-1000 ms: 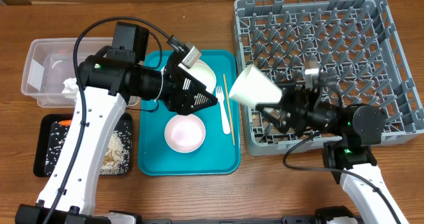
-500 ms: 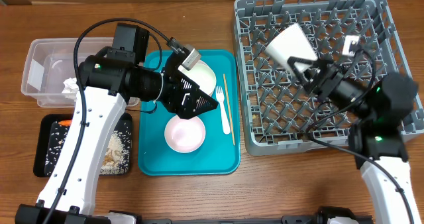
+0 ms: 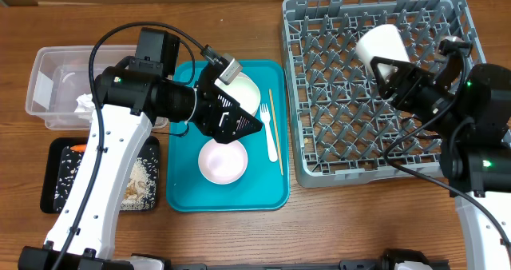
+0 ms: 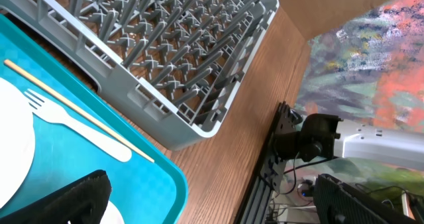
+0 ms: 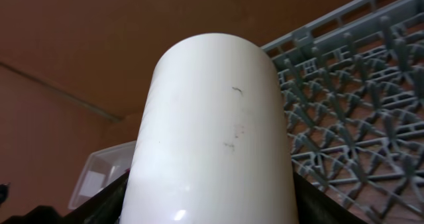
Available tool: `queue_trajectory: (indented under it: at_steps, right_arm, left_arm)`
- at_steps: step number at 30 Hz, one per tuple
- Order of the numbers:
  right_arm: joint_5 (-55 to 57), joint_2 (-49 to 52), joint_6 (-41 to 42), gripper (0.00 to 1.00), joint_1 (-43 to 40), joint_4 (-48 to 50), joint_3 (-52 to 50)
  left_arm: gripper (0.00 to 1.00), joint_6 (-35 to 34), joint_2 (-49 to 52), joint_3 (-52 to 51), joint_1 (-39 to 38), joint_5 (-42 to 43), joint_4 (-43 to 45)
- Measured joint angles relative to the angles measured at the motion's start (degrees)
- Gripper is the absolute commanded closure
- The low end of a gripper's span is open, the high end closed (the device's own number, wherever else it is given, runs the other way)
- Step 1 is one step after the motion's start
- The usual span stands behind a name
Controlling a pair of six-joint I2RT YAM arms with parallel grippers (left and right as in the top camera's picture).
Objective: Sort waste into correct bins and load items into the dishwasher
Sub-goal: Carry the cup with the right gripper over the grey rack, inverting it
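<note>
White cup [image 3: 382, 45] was held tilted over the back middle part of the grey dish rack [image 3: 335, 134], clamped in the right gripper [image 3: 397, 69]. Over the teal tray [image 3: 184, 192], the left gripper [image 4: 212, 184] hung with its 2 fingers spread wide and empty, near the fork [image 3: 270, 138] and wooden stick [image 3: 275, 134].

On my overhead feed the wooden table [image 3: 239, 238] filled the frame, its brown grain running left to right. A flat teal tray [image 3: 267, 196] lay left of centre, long side up the frame. On the left wrist feed I saw a black rail [image 4: 268, 164] along the table's edge, lower right, and beyond it a blurred backdrop [image 4: 377, 52] of orange, green and grey.
</note>
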Motion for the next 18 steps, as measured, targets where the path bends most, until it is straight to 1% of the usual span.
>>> queue_trajectory:
  at_steps: [10,13,15,18]
  right_arm:
    - [14.7,0.0,-1.9,0.57,0.0,-11.8,1.6]
    - [17.5,0.2,-2.6,0.58,0.0,-17.0,2.4]
    - [19.0,0.9,-3.3,0.58,0.0,-21.6,4.8]
    - [21.0,3.3,-4.2,0.58,0.0,-30.0,11.4]
  left_arm:
    - [0.00,0.0,0.0,0.0,0.0,-0.2,0.0]
    - [0.00,0.0,0.0,0.0,0.0,-0.1,0.0]
    - [0.00,0.0,0.0,0.0,0.0,-0.2,0.0]
    - [0.00,0.0,0.0,0.0,0.0,-0.2,0.0]
